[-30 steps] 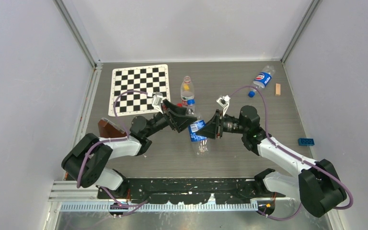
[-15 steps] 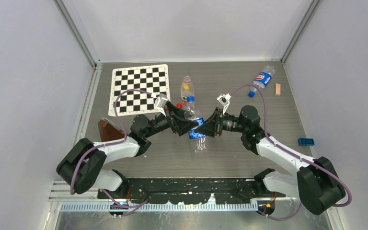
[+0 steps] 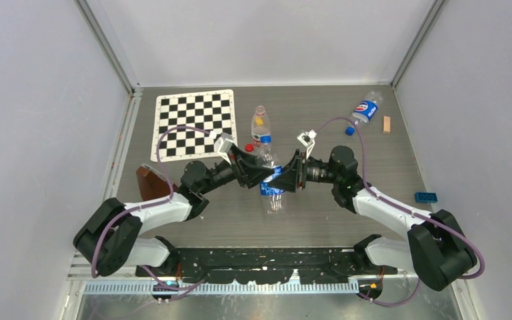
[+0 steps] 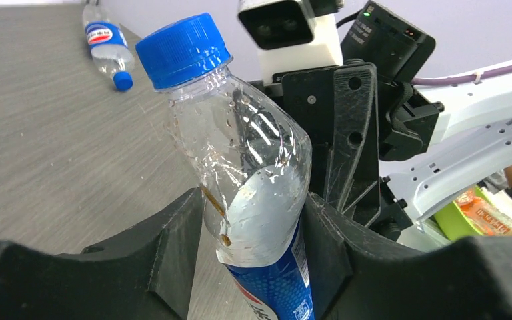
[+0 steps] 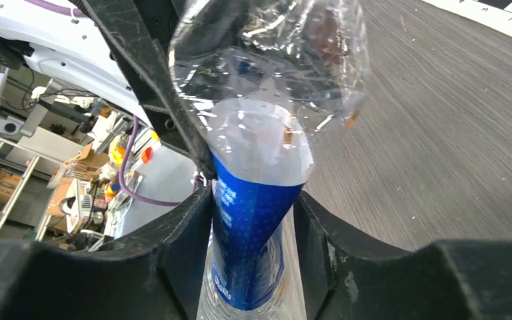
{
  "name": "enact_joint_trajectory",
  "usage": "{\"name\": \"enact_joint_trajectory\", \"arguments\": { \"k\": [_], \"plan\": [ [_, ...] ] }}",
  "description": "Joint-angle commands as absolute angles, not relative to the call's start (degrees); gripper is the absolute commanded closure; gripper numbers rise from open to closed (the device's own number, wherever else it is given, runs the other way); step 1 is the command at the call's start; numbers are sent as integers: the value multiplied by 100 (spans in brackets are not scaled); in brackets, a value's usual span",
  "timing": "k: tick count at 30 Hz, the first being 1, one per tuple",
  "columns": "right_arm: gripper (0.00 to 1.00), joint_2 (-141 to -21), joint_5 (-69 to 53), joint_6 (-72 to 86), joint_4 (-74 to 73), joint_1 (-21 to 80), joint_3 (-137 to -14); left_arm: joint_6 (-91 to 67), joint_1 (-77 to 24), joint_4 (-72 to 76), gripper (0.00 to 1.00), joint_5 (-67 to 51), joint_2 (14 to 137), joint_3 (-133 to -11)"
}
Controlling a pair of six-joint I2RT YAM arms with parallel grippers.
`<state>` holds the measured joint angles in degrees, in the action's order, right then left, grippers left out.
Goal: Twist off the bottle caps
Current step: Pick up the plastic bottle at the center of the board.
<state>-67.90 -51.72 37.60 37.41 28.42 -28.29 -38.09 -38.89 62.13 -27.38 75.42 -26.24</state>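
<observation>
Black left hand (image 4: 253, 230) and right hand (image 5: 253, 230) are around bottle (image 4: 240, 133).

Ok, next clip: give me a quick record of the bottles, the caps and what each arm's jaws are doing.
held bottle: blue label, between both arms, body dented
its cap: blue, on
left jaws: closed on its clear upper body
right jaws: opening around its label
red cap: loose, beside middle bottle
far bottle: lying back right, blue label

Checkerboard mat (image 3: 195, 124) at back left, tan block (image 3: 387, 124) back right, blue brick (image 3: 425, 197) right edge
</observation>
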Motion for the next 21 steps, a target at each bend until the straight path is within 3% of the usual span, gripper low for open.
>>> {"name": "enact_joint_trajectory", "arguments": {
  "k": [1, 4, 7, 21],
  "plan": [
    [43, -6816, -5119, 3585, 3580, 2882, -3099, -3459, -3972, 6203, 62, -2935, 7118, -2675],
    [31, -6840, -5015, 3570, 3493, 2879, -3130, -3121, -3970, 5548, 65, -3118, 6937, -2796],
    [26, -6855, -4900, 3554, 3415, 2881, -3160, -2833, -3966, 5072, 70, -3082, 6752, -2829],
    [23, -5981, -3436, 3352, 1731, 2874, -3501, -1193, -3969, 2393, 72, -2121, 5939, -3039]
  ]
}}
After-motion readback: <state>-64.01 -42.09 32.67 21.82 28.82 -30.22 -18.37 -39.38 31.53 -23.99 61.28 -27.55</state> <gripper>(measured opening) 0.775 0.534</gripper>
